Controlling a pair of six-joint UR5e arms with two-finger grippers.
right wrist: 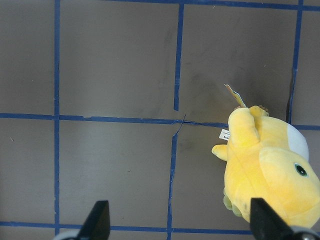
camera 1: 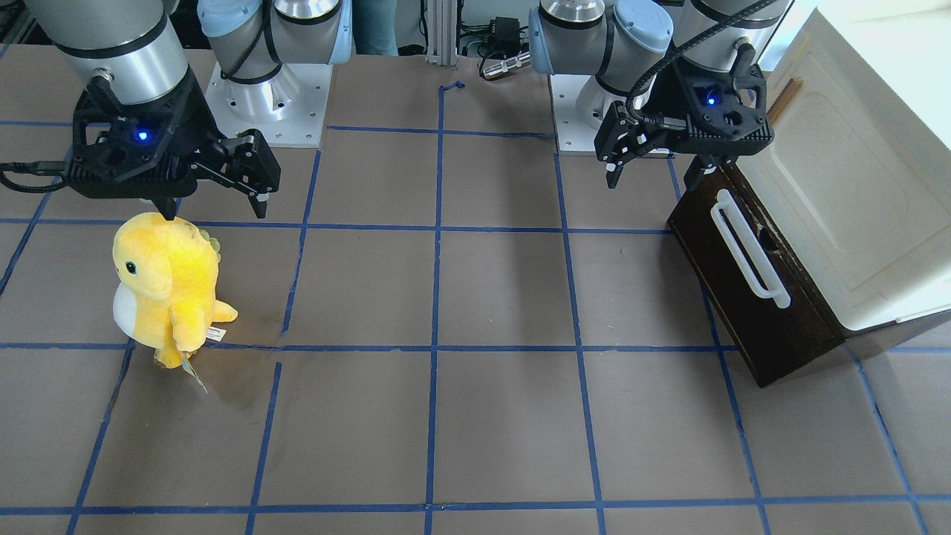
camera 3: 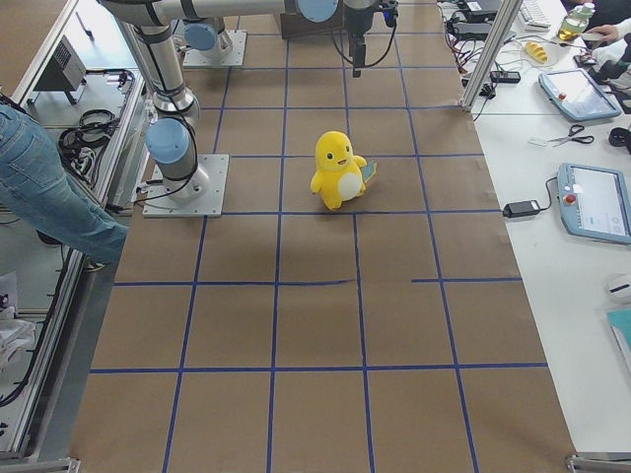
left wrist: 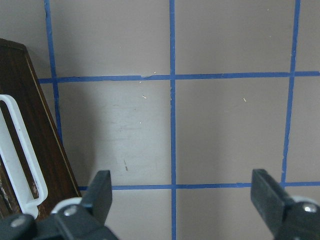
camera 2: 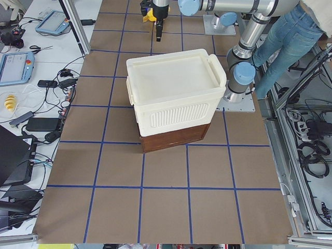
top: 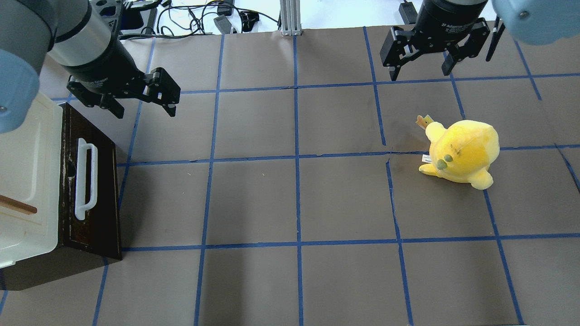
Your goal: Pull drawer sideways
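The drawer (top: 103, 194) has a dark brown wooden front and a long white bar handle (top: 86, 179). It sits shut under a cream cabinet (top: 27, 149) at the table's left end. It also shows in the front view (camera 1: 776, 334), the right side view (camera 2: 176, 137) and the left wrist view (left wrist: 42, 130). My left gripper (top: 140, 103) is open and empty. It hovers just beyond the drawer's far end, apart from the handle (left wrist: 22, 155). My right gripper (top: 420, 72) is open and empty above the table, behind a yellow plush toy (top: 462, 151).
The cabinet's cream door carries a small wooden handle (top: 18, 206). The plush toy (camera 1: 167, 286) stands on the robot's right side of the table. Brown table paper with a blue tape grid (top: 297, 156) lies between the drawer and the toy. Cables lie beyond the far edge.
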